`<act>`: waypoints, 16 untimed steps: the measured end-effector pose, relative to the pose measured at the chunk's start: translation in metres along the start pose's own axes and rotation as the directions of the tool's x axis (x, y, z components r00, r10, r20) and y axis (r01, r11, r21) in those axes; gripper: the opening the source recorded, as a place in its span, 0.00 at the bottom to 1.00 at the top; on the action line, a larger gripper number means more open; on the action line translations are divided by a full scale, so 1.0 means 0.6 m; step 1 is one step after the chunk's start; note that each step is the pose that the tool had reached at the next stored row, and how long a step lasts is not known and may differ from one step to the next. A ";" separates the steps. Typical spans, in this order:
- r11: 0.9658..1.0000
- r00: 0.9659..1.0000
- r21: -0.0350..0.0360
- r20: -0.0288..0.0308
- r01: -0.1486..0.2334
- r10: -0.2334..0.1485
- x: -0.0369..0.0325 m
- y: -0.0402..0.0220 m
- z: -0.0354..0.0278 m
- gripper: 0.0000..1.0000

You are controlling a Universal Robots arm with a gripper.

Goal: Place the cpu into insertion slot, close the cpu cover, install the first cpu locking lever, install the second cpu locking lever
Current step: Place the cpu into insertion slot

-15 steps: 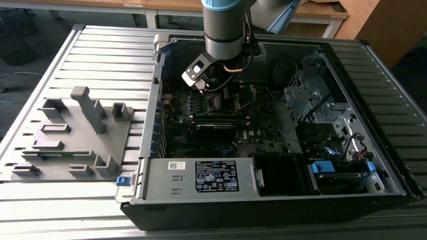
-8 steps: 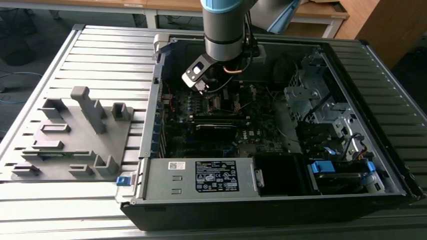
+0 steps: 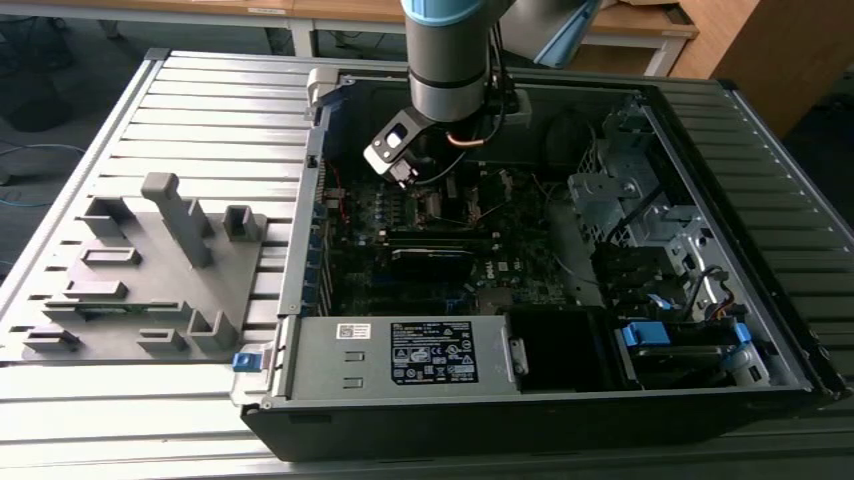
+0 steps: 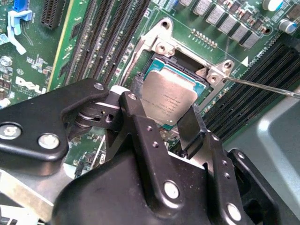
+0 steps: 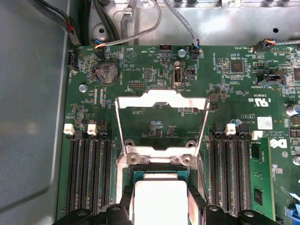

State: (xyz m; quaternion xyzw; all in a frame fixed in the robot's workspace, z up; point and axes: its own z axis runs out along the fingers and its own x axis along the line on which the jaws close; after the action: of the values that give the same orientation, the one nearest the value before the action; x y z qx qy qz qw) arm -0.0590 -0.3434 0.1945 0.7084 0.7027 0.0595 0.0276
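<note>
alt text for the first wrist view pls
A black gripper holds a flat square cpu with a dull grey metal face by two opposite edges at the socket of a green motherboard. Beyond it the thin silvery metal cpu cover frame stands swung open, black memory slots on either side.

Inside the open computer, we see the gripper [image 4: 164,107] with its two black fingers [image 4: 191,125] set against opposite edges of the cpu [image 4: 171,96]. The chip's dull silver face sits over the insertion slot [image 4: 161,64]; we cannot tell whether it is seated. A silvery metal frame [image 4: 161,44] with screw heads borders the slot on the green motherboard [image 4: 40,70]. Black memory slots [image 4: 98,42] flank it on both sides, and a thin metal lever [image 4: 262,87] runs out from one frame corner.
</note>
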 end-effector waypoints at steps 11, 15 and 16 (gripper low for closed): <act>1.000 1.000 0.000 0.001 -0.007 0.007 0.000 0.001 0.000 0.54; 1.000 1.000 -0.001 0.002 -0.012 0.012 0.000 0.000 0.000 0.54; 1.000 1.000 -0.001 0.002 -0.013 0.013 0.001 0.000 0.000 0.54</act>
State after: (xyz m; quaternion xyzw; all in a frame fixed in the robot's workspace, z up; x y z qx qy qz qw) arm -0.0588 -0.3428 0.1943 0.7129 0.6982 0.0593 0.0280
